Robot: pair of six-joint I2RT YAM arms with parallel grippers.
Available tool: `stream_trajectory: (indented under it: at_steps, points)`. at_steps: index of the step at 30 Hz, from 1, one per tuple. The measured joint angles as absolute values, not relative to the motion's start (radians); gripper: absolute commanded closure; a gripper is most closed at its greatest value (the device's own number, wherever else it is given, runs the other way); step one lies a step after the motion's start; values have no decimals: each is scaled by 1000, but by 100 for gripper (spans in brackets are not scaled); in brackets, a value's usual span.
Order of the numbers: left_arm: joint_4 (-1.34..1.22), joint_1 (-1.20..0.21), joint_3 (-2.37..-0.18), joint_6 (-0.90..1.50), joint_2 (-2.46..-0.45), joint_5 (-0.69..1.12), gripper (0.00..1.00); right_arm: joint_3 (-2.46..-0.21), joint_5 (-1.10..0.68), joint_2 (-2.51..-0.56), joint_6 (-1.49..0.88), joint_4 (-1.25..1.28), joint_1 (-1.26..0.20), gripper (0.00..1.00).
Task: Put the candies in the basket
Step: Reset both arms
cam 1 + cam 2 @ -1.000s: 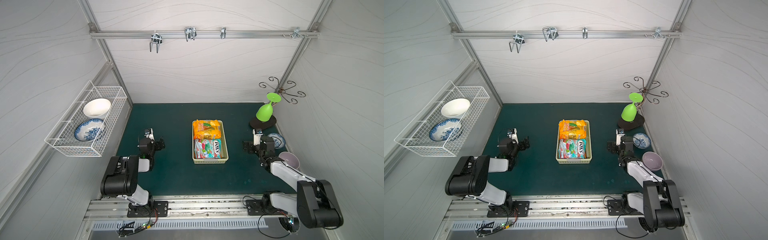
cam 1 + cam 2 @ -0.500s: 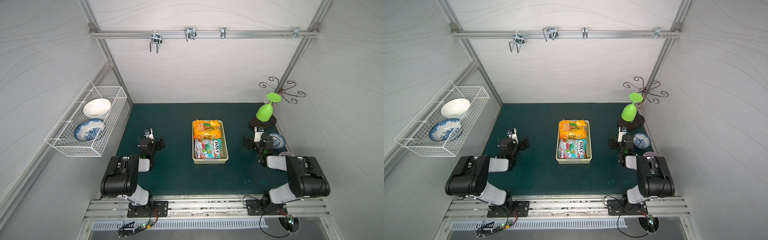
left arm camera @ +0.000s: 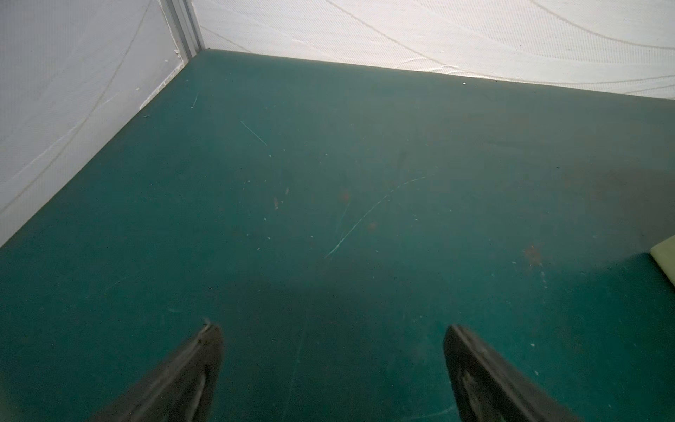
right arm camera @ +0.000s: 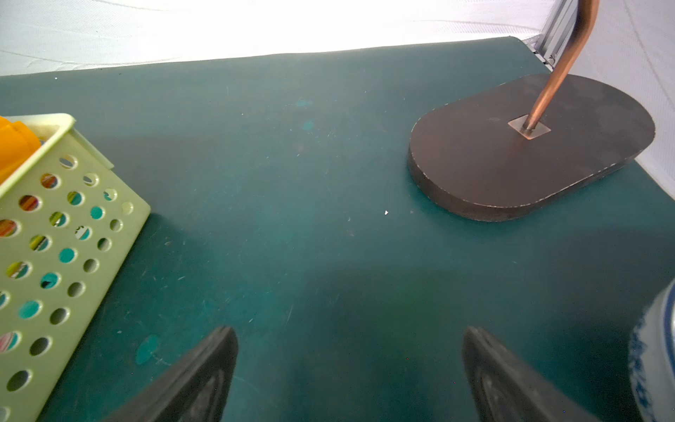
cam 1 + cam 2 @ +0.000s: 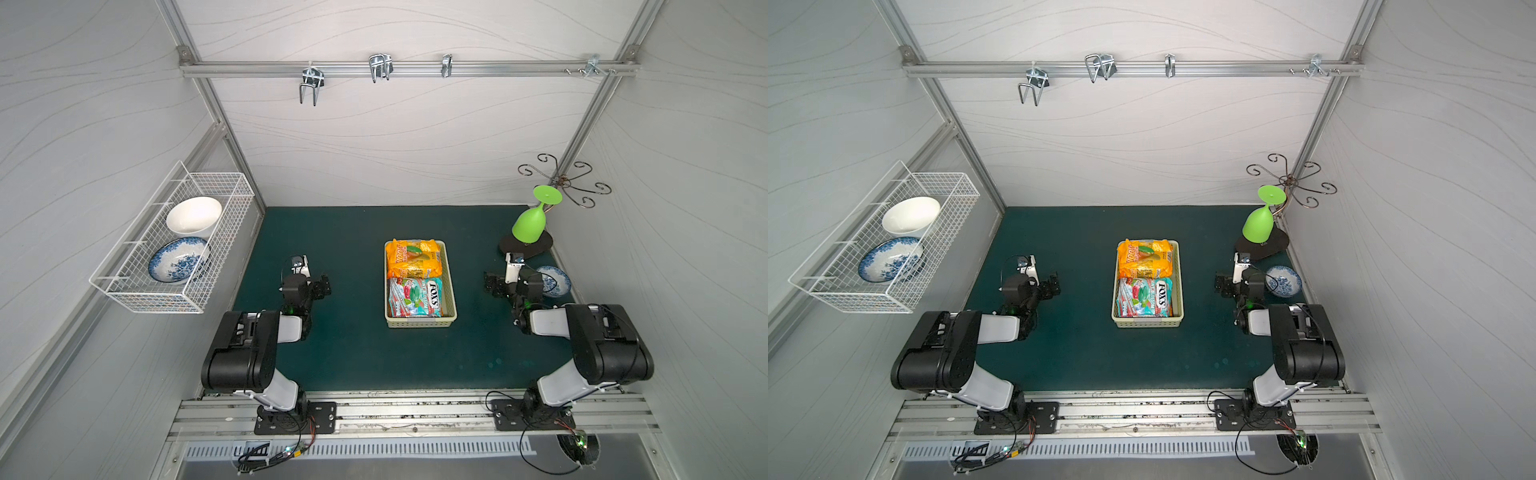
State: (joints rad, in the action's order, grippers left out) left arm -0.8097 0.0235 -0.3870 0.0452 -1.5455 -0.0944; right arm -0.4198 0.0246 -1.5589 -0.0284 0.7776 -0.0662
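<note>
The pale green basket (image 5: 419, 322) (image 5: 1146, 322) stands mid-mat in both top views. Candies lie inside it: a large orange bag (image 5: 413, 257) (image 5: 1145, 257) at the far end and a teal FOX'S packet (image 5: 415, 297) (image 5: 1144, 297) at the near end. More packets show through the holes of the basket (image 4: 40, 120) in the right wrist view, beside the orange bag (image 4: 16, 146). My left gripper (image 5: 322, 286) (image 3: 332, 329) sits low over bare mat left of the basket, open and empty. My right gripper (image 5: 492, 286) (image 4: 349, 330) sits right of the basket, open and empty.
A white wire basket (image 5: 174, 245) with two bowls hangs on the left wall. A green goblet (image 5: 530, 224) hangs upside down on a stand with a dark base (image 4: 529, 146) at the back right. A small blue-patterned bowl (image 5: 552, 280) sits close beside my right gripper.
The right arm's rear links have folded up and in behind its gripper, which stays about where it was. The left arm, basket and candies have not moved.
</note>
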Motion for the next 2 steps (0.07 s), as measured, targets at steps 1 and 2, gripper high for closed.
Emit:
stream_trajectory:
  at_steps: [1, 2]
  points:
    - [-810, 23, -387, 45, -1546, -95, 1, -420, 25, -1559, -28, 778, -67, 1]
    - [-809, 23, -387, 45, -1546, -96, 1, -420, 26, -1559, -28, 778, -67, 1]
